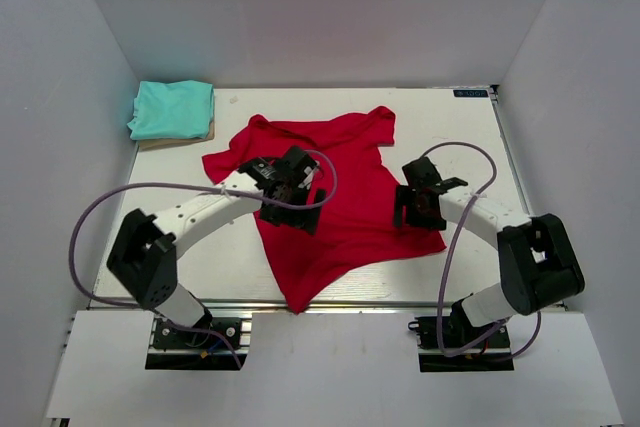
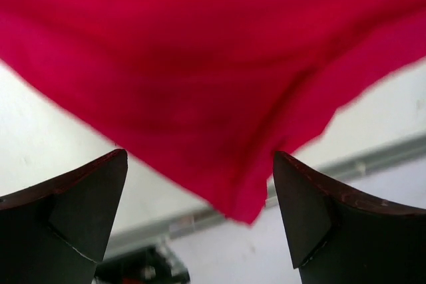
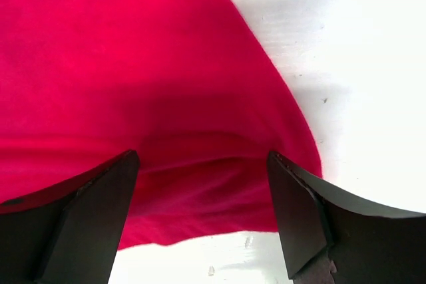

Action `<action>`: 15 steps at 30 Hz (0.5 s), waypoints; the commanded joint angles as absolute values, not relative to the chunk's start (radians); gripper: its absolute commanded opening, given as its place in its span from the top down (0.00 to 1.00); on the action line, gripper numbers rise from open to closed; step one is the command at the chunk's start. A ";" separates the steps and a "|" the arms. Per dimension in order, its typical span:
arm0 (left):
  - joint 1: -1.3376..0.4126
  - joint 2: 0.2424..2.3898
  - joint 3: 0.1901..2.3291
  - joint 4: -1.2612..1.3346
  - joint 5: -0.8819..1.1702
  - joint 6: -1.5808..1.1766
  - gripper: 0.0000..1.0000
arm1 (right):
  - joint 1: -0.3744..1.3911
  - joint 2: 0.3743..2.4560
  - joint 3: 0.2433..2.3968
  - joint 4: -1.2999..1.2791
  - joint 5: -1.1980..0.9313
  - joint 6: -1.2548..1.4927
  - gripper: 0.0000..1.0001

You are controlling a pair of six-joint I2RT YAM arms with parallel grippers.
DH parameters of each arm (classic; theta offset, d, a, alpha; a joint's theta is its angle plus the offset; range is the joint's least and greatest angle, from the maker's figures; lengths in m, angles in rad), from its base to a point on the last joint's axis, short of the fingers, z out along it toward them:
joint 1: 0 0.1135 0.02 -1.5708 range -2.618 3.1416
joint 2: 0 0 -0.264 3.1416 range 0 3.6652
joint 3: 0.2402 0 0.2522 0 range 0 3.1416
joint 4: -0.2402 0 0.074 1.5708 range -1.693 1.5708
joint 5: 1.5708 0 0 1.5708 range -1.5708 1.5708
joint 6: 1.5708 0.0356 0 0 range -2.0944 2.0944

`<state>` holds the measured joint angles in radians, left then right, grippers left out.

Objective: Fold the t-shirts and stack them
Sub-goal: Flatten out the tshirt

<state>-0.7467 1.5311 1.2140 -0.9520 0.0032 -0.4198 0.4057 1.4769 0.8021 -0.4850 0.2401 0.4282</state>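
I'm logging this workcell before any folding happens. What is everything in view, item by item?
red t-shirt: one, bright red, spread rumpled across the table's middle, near tip at the front edge
teal t-shirt: one, light teal, folded, far-left corner
tan layer: one, beige, showing under the teal t-shirt; cannot tell what it is
table: one, white
cables: two, purple, one looping from each arm
left gripper: one, black, open, over the red t-shirt's left part
right gripper: one, black, open, at the red t-shirt's right edge
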 commanded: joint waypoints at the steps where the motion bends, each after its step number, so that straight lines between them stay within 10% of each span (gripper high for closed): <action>1: -0.727 1.604 1.291 -0.767 -0.106 -0.368 0.00 | 0.400 1.396 0.839 -0.489 0.227 0.377 0.17; 15: -0.595 2.233 1.770 -0.687 -0.245 -0.265 0.00 | 0.402 1.431 0.830 -0.361 0.129 0.290 0.14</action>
<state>-0.6270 2.1826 1.6951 -0.6876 -0.2325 -0.3122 0.4057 1.3891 0.8024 -0.3946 0.1307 0.3023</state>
